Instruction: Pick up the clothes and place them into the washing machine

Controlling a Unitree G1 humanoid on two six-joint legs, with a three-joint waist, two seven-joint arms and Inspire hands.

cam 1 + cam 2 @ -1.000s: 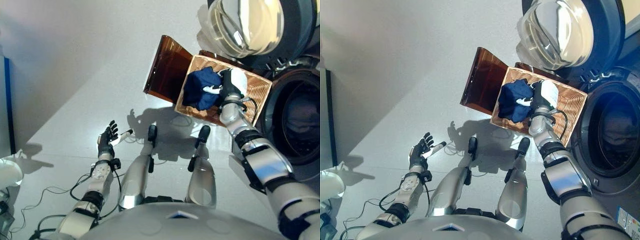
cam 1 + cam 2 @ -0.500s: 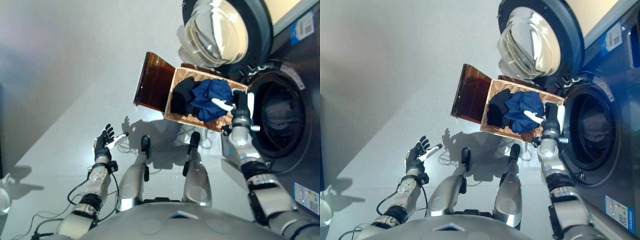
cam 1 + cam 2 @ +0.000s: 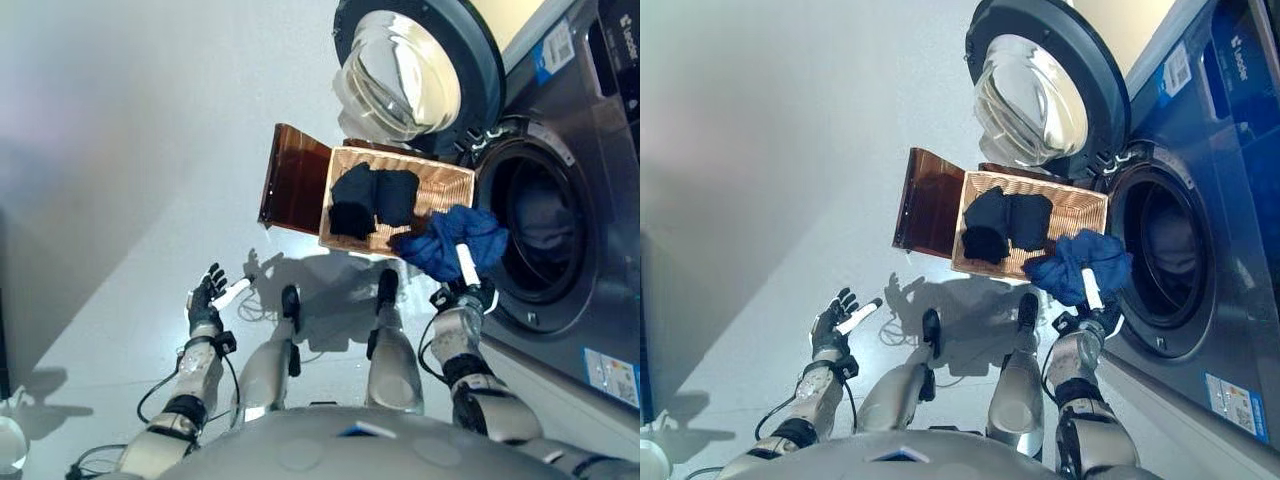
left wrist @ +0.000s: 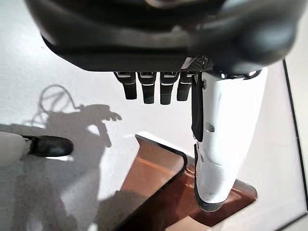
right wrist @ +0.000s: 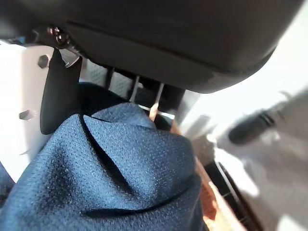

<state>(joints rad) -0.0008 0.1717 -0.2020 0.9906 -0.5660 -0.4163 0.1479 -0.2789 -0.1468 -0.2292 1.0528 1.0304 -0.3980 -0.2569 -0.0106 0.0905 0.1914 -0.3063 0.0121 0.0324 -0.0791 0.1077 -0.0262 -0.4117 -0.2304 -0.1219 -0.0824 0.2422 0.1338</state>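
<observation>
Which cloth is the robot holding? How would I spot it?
Find the washing machine with its round door open. Before its opening, the right hand holds up a blue cloth. The other clothes are black and lie in the basket.

Only the print "Leader" is legible. Washer [image 3: 1230, 200] front carries 3 stickers: 1 blue-and-white near the top beside the door [image 3: 1045, 85], 1 dark label at the upper right corner, 1 white-and-blue at the lower right. Dark label reads "Leader"; characters on the other two too small to make out. Nothing printed on the basket [image 3: 1080, 205].
</observation>
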